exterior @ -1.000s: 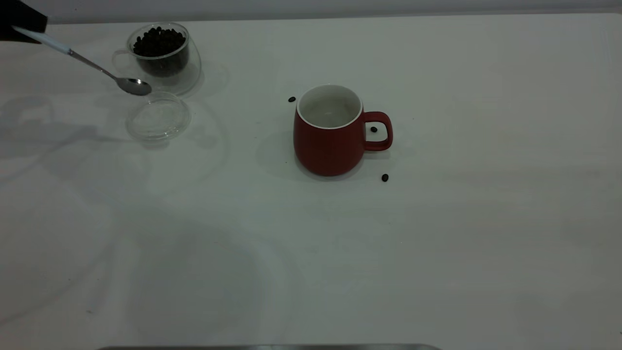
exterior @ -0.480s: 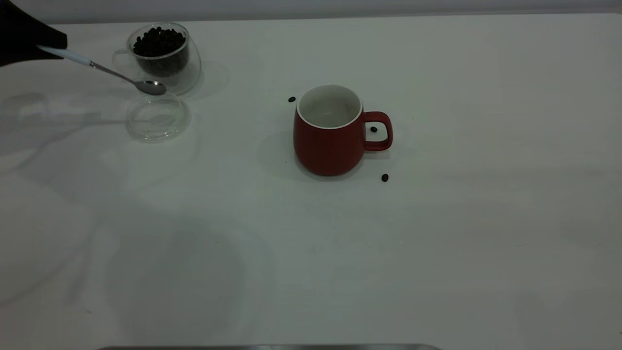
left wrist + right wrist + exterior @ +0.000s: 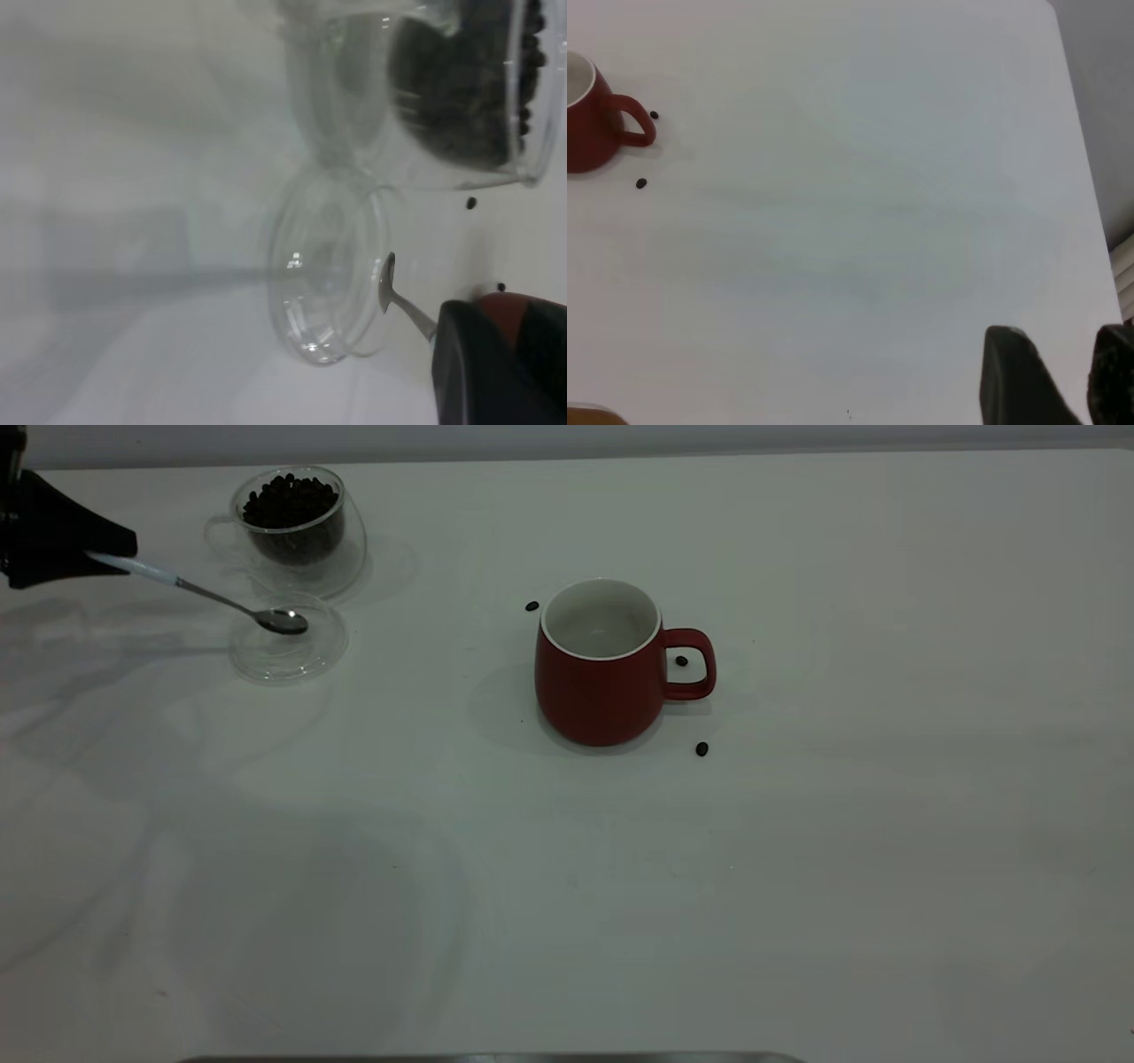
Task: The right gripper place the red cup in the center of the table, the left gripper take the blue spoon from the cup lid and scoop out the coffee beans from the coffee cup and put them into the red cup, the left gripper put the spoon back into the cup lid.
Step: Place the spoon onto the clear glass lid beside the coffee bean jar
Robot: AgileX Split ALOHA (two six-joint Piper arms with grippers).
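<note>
white table [image 3: 797,868], left gripper [image 3: 84,553] clamping blue spoon [image 3: 204,593] over cup lid [image 3: 266,662], right gripper [image 3: 1063,376] parted, empty

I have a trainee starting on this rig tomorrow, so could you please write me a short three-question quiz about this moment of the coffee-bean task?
1. True or false: the blue spoon is held by the left gripper, its bowl over the cup lid.
2. How many loose coffee beans lie on the table around the red cup? A) one B) three C) six
3. Fill in: the heap of coffee beans sits in the ____, beyond the lid.

Key
1. True.
2. B: one by the rim, one inside the handle loop, one in front of the handle.
3. The coffee cup.
</note>
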